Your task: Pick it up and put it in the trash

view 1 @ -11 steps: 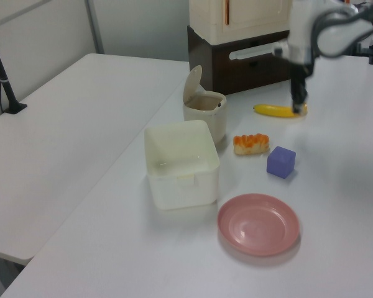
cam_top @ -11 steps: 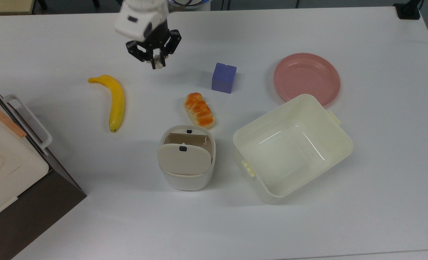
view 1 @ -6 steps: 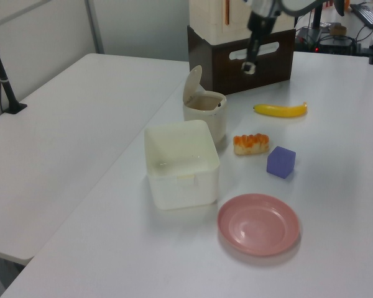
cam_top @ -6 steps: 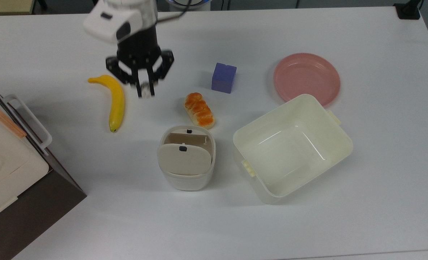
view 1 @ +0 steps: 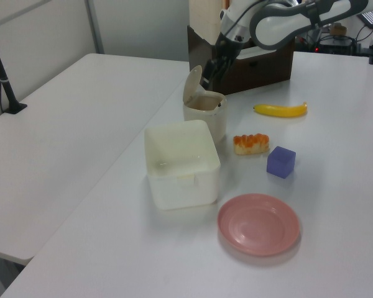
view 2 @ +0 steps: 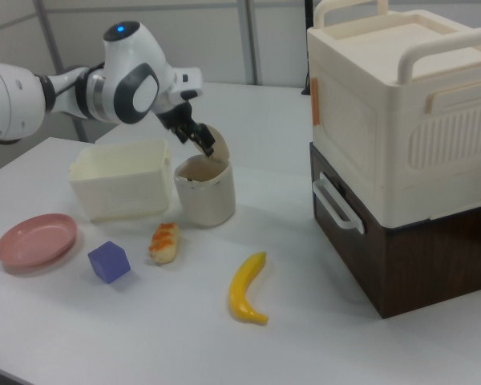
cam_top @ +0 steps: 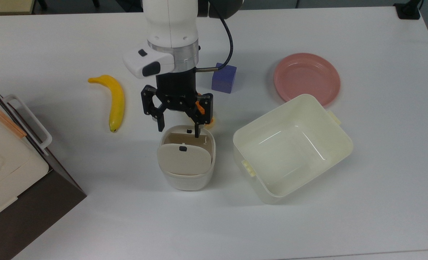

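Observation:
The trash [cam_top: 187, 177] is a small white rounded bin with its beige flap lid tipped open, standing mid-table; it is also the trash [view 1: 205, 115] in the left view and the trash [view 2: 204, 192] in the right view. My gripper [cam_top: 178, 130] hangs open just above the bin's opening at its far rim, with nothing between its fingers. The left view has the gripper [view 1: 211, 68] beside the raised lid, and the right view has the gripper [view 2: 202, 143] over the bin's mouth. The wad of paper is hidden from view.
A banana [cam_top: 116, 101] lies to the top view's left of the gripper. The bread roll [view 1: 251, 143] and purple cube [cam_top: 225, 77] sit behind the bin. A cream tub [cam_top: 268, 115] and pink plate [cam_top: 306, 77] are at the top view's right. A cabinet [view 2: 401, 160] stands at the table's edge.
The gripper travelled from beside the banana to above the bin and went from shut to open. The small pale wad it held between its fingertips is no longer seen.

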Motion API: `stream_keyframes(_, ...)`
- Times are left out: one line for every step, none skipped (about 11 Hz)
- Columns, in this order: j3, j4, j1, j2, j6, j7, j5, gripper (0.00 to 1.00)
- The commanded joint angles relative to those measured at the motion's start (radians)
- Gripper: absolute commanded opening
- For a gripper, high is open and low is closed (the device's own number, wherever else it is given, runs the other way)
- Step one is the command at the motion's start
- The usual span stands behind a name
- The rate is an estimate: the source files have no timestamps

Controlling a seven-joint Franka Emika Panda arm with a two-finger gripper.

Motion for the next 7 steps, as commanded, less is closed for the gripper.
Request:
stream_keyframes(-0.01, 0.033, 0.007, -0.013, -0.012, 0.107, -0.01, 1.0)
stream_keyframes(-0.012, 0.027, 0.006, -0.027, -0.057, 0.084, -0.01, 1.0)
stream_keyframes(-0.014, 0.024, 0.003, -0.05, -0.169, 0.044, -0.01, 1.0)
stream_keyframes(-0.017, 0.024, 0.001, -0.076, -0.318, -0.027, -0.01, 1.0)
stream_keyframes(-0.018, 0.024, 0.0, -0.114, -0.468, -0.128, -0.01, 1.0)
stream_keyframes(-0.02, 0.023, 0.0, -0.154, -0.593, -0.201, -0.01, 1.0)
stream_keyframes(-0.021, 0.021, -0.006, -0.191, -0.665, -0.204, -0.01, 1.0)
